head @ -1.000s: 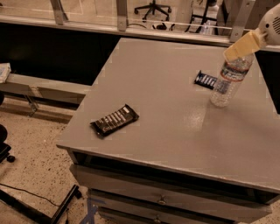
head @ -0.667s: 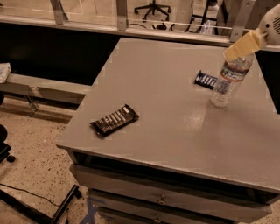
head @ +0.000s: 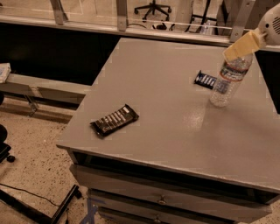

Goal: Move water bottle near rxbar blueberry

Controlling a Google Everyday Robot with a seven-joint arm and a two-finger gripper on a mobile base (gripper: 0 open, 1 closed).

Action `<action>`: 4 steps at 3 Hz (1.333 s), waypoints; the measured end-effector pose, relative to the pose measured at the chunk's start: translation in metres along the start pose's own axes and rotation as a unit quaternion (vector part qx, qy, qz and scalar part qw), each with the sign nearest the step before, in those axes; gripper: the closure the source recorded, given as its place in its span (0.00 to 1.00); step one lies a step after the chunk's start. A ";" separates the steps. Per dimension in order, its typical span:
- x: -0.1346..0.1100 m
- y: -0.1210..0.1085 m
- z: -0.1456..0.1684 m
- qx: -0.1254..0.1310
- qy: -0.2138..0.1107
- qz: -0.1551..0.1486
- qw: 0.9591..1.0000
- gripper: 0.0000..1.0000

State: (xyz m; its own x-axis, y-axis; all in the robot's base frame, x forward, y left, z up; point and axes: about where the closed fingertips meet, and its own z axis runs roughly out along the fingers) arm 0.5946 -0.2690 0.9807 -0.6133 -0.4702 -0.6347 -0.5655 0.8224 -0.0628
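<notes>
Far right on the grey table (head: 166, 144): water bottle (head: 227, 81), clear ribbed plastic, base resting on the tabletop, body leaning toward the upper right in this view. Label band around its middle is white with blue and red marks; no word on it can be read.

Gripper (head: 243, 45) at the top right corner, coming in from the frame edge. White rounded housing, with a beige tip lying across the bottle's top and hiding the cap. It is not clamped on the bottle; whether it is resting against it: cannot tell.

Rxbar blueberry (head: 204, 79) lies flat just left of the bottle, dark blue wrapper, its right end tucked behind the bottle's lower half. White lettering runs along the wrapper, too small to read. Bottle and bar appear to be just beside each other; actual contact cannot be judged.

Second bar (head: 114, 120) in a black wrapper lies flat near the table's front left corner, well apart from the other two, set at a diagonal. A row of white lettering on it, also unreadable.

Below the tabletop: grey drawers (head: 162, 192) with small knobs. Speckled floor (head: 35, 175) at left, a dark cable crossing it. Behind the table, a metal rail (head: 131, 30) with uprights, and the base of an office chair (head: 153, 8) beyond.
</notes>
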 end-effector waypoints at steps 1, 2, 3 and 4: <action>0.000 0.001 0.000 0.000 -0.001 -0.001 1.000 0.35; -0.001 0.002 -0.001 0.000 -0.002 -0.001 1.000 0.12; -0.002 0.003 -0.001 -0.001 -0.003 -0.002 1.000 0.00; -0.003 0.003 -0.003 -0.001 -0.006 -0.003 1.000 0.00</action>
State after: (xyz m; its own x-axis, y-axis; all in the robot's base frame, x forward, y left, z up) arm 0.5934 -0.2659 0.9844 -0.6036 -0.4716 -0.6429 -0.5704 0.8188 -0.0650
